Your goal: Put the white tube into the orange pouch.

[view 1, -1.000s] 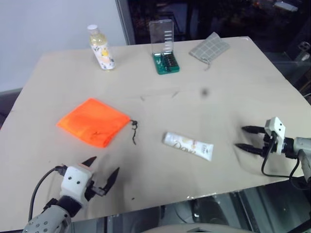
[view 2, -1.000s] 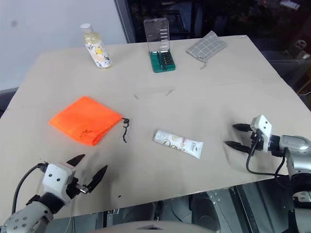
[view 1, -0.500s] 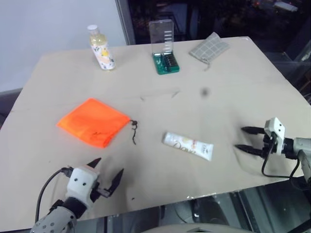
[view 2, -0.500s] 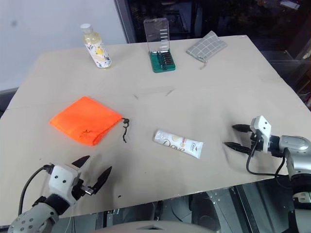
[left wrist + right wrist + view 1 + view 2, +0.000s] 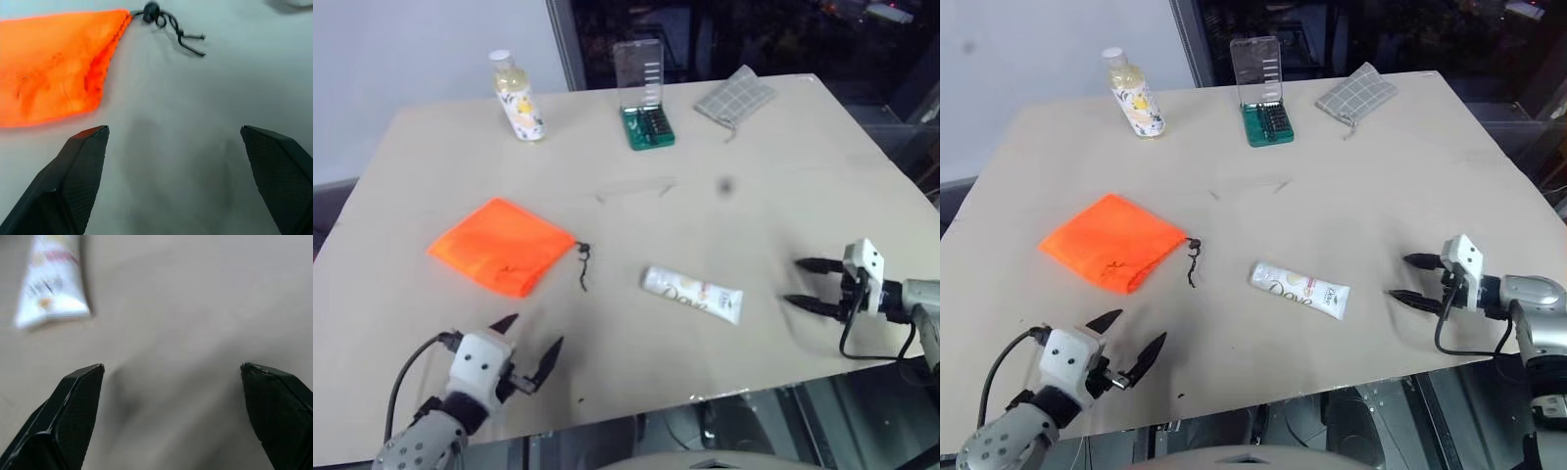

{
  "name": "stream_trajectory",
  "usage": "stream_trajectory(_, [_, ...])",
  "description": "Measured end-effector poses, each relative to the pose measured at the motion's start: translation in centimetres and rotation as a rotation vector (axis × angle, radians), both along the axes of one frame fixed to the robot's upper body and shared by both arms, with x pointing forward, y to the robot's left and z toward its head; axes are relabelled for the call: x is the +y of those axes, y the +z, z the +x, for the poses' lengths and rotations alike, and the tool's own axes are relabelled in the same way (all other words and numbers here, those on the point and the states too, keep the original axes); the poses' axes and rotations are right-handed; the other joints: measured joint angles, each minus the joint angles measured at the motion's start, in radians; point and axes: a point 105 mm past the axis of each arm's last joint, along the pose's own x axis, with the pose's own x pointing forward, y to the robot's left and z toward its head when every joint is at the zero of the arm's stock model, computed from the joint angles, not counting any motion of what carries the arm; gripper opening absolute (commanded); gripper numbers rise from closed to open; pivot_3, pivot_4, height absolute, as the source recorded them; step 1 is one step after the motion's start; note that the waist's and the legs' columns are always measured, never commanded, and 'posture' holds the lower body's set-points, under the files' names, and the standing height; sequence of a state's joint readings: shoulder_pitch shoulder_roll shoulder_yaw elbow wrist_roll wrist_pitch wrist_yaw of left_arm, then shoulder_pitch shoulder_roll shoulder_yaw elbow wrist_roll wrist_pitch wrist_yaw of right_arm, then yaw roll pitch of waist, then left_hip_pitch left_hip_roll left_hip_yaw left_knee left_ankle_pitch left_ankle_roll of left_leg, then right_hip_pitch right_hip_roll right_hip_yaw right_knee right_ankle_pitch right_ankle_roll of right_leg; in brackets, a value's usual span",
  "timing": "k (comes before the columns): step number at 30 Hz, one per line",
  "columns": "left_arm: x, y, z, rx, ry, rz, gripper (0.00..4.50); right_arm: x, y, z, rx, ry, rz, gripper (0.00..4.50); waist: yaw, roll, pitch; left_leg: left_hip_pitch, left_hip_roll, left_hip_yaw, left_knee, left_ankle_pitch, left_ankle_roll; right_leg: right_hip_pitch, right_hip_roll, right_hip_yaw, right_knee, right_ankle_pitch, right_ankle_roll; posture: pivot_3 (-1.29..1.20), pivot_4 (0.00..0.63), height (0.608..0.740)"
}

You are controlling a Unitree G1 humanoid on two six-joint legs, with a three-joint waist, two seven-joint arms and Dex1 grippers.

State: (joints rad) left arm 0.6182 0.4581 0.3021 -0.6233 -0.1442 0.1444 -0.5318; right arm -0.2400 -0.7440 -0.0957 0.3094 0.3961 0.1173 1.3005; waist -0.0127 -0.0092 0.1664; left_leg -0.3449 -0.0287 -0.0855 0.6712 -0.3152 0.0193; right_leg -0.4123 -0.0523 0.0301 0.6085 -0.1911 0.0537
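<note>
Head views: we see the white tube (image 5: 692, 294) lying flat near the table (image 5: 773, 176) middle, crimped end toward the right gripper (image 5: 801, 284), which sits just beside it with fingers apart, holding nothing. The orange pouch (image 5: 501, 245) lies flat to the tube's left, well apart from it, its dark cord (image 5: 583, 266) trailing between them. The left gripper (image 5: 529, 341) hovers near the front edge, below the pouch, fingers spread and empty. Along the far edge we note a yellowish bottle (image 5: 517, 96), a green bit case (image 5: 647, 122) with its clear lid up, and a grey checked pouch (image 5: 734, 96).

Left wrist view: we get the pouch's near corner and the knotted cord close up, beyond the two spread fingers (image 5: 78, 166).

Right wrist view: here the tube's crimped end shows, blurred, off to one side of the wide-apart fingers (image 5: 73, 401), untouched.
</note>
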Motion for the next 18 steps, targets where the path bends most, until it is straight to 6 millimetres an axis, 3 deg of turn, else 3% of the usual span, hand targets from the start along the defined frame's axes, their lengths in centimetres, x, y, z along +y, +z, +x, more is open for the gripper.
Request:
stream_trajectory(5, [0.1, 1.9, 2.7, -0.103, 0.034, 0.15, 4.47, 4.4, 2.2, -0.5, -0.043, 0.081, 0.072, 4.5, 0.001, 0.0, 0.0, 0.0, 0.0, -0.001, 0.0, 0.0, 0.0, 0.0, 0.0, -0.001, 0.0, 0.002, 0.003, 0.0, 0.15, 0.74])
stream_trajectory(10, [-0.2, 2.2, 5.0, -0.187, 0.073, 0.344, 4.47, 9.7, 2.2, -0.9, -0.077, 0.105, 0.189, 4.5, 0.002, 0.0, 0.0, -0.001, -0.001, -0.002, 0.0, 0.0, 0.0, -0.002, 0.0, -0.001, 0.0, 0.002, 0.003, 0.0, 0.15, 0.74])
stream_trajectory(16, [0.1, 1.8, 6.3, -0.229, 0.156, 0.452, 4.47, 11.0, 2.1, -1.4, -0.081, 0.095, 0.206, 4.5, 0.007, 0.0, 0.0, -0.002, -0.002, -0.003, -0.001, 0.0, -0.001, -0.002, -0.002, -0.002, 0.0, 0.002, 0.003, 0.0, 0.15, 0.74])
stream_trajectory(18, [0.6, 1.1, 7.3, -0.253, 0.221, 0.535, 4.47, 11.5, 1.1, -2.4, -0.048, 0.105, 0.208, 4.5, 0.008, 0.0, 0.0, -0.002, -0.001, -0.004, -0.001, 0.0, -0.001, -0.003, -0.001, -0.003, 0.0, 0.002, 0.003, 0.0, 0.15, 0.74])
